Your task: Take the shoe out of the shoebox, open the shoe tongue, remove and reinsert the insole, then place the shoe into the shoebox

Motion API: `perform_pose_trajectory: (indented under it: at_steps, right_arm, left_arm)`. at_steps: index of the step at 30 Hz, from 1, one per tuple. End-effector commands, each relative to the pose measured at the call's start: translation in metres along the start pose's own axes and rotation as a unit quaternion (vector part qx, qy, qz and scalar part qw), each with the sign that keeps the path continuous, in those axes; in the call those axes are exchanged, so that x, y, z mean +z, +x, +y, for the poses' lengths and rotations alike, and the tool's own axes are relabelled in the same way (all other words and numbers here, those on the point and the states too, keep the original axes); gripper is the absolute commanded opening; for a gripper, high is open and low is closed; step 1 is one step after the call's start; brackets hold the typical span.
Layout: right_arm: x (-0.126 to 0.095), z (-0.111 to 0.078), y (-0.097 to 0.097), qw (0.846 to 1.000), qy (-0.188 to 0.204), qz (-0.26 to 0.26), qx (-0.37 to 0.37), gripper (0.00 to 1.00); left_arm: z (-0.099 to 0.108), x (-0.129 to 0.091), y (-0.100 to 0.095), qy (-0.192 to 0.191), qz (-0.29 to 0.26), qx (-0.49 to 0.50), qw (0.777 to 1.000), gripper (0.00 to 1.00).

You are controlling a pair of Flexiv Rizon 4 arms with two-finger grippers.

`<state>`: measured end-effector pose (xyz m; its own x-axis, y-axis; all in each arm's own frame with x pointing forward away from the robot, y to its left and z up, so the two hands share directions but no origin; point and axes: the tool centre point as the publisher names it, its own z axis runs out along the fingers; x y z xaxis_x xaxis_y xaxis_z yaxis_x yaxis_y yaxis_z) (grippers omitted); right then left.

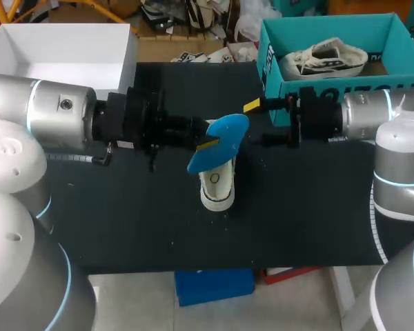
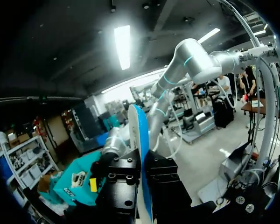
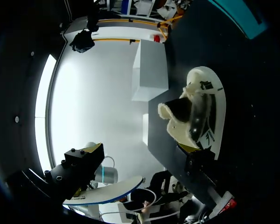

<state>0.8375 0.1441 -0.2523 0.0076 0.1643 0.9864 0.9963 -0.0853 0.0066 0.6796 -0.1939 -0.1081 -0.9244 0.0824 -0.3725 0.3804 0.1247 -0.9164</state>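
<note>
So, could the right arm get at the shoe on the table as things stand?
Probably yes. The shoe stands right by the right arm's open jaws, nothing between. Only the insole, held over it by the left arm, crowds the top.

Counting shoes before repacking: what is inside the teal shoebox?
One white shoe lies inside the teal shoebox. Whatever is under that shoe is covered and cannot be seen.

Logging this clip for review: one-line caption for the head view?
Left pincer holds the blue insole over the white shoe; right pincer open nearby.
</note>
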Motion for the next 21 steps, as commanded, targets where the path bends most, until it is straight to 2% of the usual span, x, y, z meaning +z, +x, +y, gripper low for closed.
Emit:
perform_pose_trajectory:
  at_steps: [1,3,4,5,6,7,8,10,11,14,17,21]
  right_arm:
    - [0.002,0.0,0.0,1.0,-0.002,0.0,0.0,1.0]
    - [0.002,0.0,0.0,1.0,-0.002,0.0,0.0,1.0]
    - [0.002,0.0,0.0,1.0,-0.002,0.0,0.0,1.0]
    - [0.002,0.0,0.0,1.0,-0.002,0.0,0.0,1.0]
    - [0.002,0.0,0.0,1.0,-0.002,0.0,0.0,1.0]
    - [0.002,0.0,0.0,1.0,-0.002,0.0,0.0,1.0]
    - [0.002,0.0,0.0,1.0,-0.002,0.0,0.0,1.0]
    - [0.002,0.0,0.0,1.0,-0.002,0.0,0.0,1.0]
    - [0.002,0.0,0.0,1.0,-0.002,0.0,0.0,1.0]
    - [0.002,0.0,0.0,1.0,-0.002,0.0,0.0,1.0]
    - [0.002,0.0,0.0,1.0,-0.002,0.0,0.0,1.0]
    - [0.002,0.0,0.0,1.0,-0.002,0.0,0.0,1.0]
  left_arm:
    - [-0.002,-0.002,0.005,-0.004,-0.008,0.0,1.0,0.0]
    - [-0.002,-0.002,0.005,-0.004,-0.008,0.0,1.0,0.0]
    - [-0.006,0.003,0.014,-0.015,-0.001,0.061,0.998,0.0]
    - [-0.007,0.005,0.023,0.019,0.006,0.084,0.996,0.0]
    - [-0.005,0.007,0.033,0.023,0.013,0.115,0.993,0.0]
    - [-0.001,0.009,0.04,0.011,0.017,0.141,0.99,0.0]
    - [0.004,0.01,0.047,0.026,0.021,0.151,0.988,0.0]
    - [0.011,0.009,0.057,0.021,0.022,0.19,0.981,0.0]
    - [0.015,0.008,0.063,0.035,0.024,0.206,0.978,0.0]
    - [0.025,0.006,0.07,0.003,0.018,0.283,0.959,0.0]
    - [0.032,0.006,0.077,0.018,0.05,0.312,0.949,0.0]
    - [0.032,0.006,0.077,0.018,0.05,0.312,0.949,0.0]
